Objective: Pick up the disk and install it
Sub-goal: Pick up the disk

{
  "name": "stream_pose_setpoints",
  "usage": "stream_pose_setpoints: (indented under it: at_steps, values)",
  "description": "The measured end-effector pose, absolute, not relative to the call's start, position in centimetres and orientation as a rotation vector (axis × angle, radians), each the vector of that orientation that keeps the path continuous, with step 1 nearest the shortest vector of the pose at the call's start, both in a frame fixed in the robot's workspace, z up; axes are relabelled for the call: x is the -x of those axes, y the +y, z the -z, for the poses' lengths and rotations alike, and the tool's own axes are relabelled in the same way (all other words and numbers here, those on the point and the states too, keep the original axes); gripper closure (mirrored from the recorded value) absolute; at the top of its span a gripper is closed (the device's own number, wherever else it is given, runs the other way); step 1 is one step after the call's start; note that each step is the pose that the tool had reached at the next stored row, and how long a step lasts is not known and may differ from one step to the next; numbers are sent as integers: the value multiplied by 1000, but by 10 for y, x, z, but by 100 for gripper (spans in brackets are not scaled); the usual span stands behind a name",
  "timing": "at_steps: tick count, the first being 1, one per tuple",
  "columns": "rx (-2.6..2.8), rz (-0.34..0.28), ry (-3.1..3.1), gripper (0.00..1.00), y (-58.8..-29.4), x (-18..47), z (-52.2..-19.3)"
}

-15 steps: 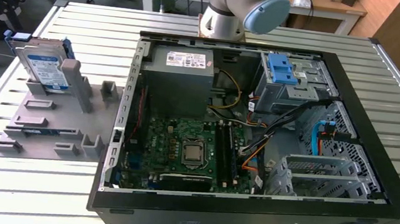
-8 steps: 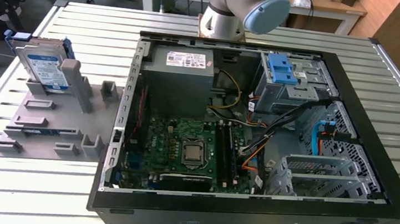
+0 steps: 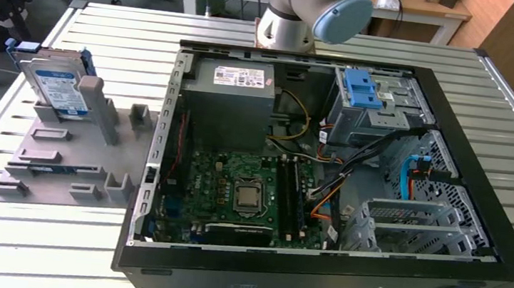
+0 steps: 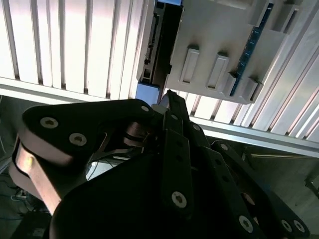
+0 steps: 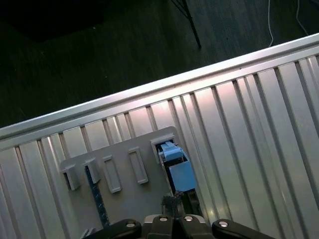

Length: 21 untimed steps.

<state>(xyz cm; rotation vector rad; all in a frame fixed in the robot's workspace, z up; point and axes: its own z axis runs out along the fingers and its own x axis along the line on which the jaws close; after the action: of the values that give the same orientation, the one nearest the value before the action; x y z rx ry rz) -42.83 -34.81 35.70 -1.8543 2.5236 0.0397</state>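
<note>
Slatted table (image 3: 106, 28) bears one grey fixture (image 3: 64, 159), one disk (image 3: 60, 89).

Even, soft light in the exterior view: the table (image 3: 37, 235) shows pale and bright, and the open computer case (image 3: 319, 287) shades its own inside. In the second wrist view the table's slats flare near white with a pinkish glare, and the gripper (image 4: 168, 97) hangs as a dark silhouette. In the first wrist view the floor (image 5: 99, 45) is almost black.
</note>
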Motion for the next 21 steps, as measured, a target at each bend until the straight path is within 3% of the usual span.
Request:
stream_pose_setpoints:
  at_steps: [19, 21]
  values:
    - [1953, -41, 2442, 89, -348, 429, -355]
    - [1953, -41, 2442, 82, -348, 429, -355]
